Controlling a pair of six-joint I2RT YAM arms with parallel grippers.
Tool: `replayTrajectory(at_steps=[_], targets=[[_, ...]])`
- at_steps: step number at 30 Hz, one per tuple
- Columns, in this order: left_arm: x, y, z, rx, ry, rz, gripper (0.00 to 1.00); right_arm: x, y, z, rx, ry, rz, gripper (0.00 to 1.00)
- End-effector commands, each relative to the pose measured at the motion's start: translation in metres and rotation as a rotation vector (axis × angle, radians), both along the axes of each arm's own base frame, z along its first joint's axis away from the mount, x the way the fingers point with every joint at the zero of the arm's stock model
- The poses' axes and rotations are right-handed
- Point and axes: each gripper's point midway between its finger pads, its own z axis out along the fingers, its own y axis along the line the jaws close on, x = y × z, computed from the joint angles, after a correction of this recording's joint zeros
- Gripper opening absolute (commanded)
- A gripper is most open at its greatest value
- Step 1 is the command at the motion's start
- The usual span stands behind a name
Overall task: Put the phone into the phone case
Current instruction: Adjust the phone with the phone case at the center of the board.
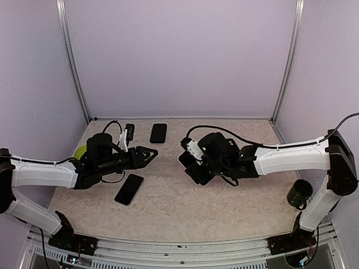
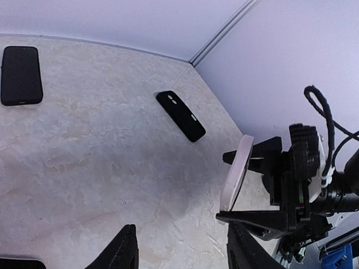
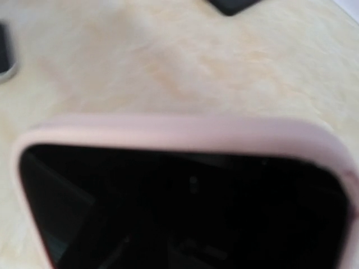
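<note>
While both my arms reach inward over the marble-patterned table (image 1: 235,213), the left arm (image 1: 45,172) lies low along the left side and the right arm (image 1: 289,157) stretches in from the right, their wrists facing each other with a gap between them. My right gripper (image 1: 187,161) pinches the pink phone case (image 2: 235,171) between its two fingers, holding it on edge and slightly tilted. Seen close from my right wrist, the pink rim frames a dark glossy face, too blurred for me to tell whether that is a phone's screen or the case's lining. My left gripper (image 2: 182,238) has its jaws spread with nothing between them, pointed toward the case but well short of it. A black phone (image 1: 129,189) lies flat on the table just beside my left wrist. Another black slab (image 1: 159,133) rests near the back wall, with my left arm's wrist camera showing just to its left. A small black cylinder (image 1: 300,193) stands at the right edge, near my right arm
</note>
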Motion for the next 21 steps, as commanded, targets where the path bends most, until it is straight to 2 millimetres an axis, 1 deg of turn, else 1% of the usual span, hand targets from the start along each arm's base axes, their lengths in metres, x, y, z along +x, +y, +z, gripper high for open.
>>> replayTrajectory(at_steps=[1, 9, 13, 16, 18, 19, 21], targets=[[0.006, 0.012, 0.010, -0.032, -0.034, 0.074, 0.53, 0.030, -0.001, 0.015, 0.076, 0.025, -0.140, 0.78], [0.007, 0.021, 0.005, -0.043, -0.020, 0.123, 0.53, 0.082, -0.003, 0.014, 0.147, 0.112, -0.344, 0.78], [0.006, 0.024, 0.004, -0.051, -0.016, 0.132, 0.53, 0.105, 0.005, 0.012, 0.178, 0.138, -0.400, 0.77], [0.004, 0.026, 0.003, -0.051, -0.014, 0.134, 0.53, 0.121, 0.014, 0.008, 0.204, 0.166, -0.432, 0.78], [0.003, 0.028, 0.002, -0.049, -0.014, 0.139, 0.53, 0.130, 0.021, 0.002, 0.230, 0.199, -0.443, 0.79], [0.003, 0.029, 0.003, -0.049, -0.015, 0.145, 0.53, 0.136, 0.025, -0.004, 0.241, 0.221, -0.454, 0.79], [0.003, 0.032, 0.002, -0.045, -0.016, 0.154, 0.53, 0.149, 0.029, -0.007, 0.281, 0.250, -0.478, 0.79]])
